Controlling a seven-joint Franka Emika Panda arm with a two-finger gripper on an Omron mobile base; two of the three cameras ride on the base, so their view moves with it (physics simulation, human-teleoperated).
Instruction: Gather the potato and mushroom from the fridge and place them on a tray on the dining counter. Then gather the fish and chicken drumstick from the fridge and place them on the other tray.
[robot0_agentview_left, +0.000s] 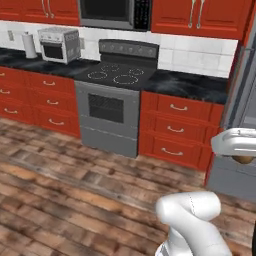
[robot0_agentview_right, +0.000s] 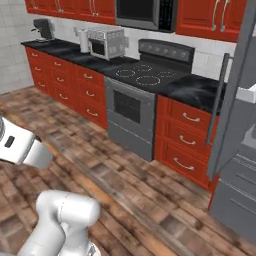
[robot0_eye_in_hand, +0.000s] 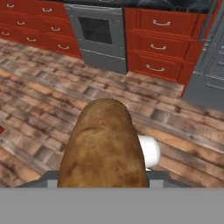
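Nothing legible anywhere, folks: no words, no brands, no numbers, no signs. The microwave (robot0_agentview_left: 116, 13) above the stove (robot0_agentview_left: 116, 75) has a dark panel at its right side, too blurred to give any characters. The stove's back panel is dark with a row of knobs. The toaster oven (robot0_agentview_left: 59, 44) on the far left counter carries no readable mark, and the red cabinet fronts are bare.
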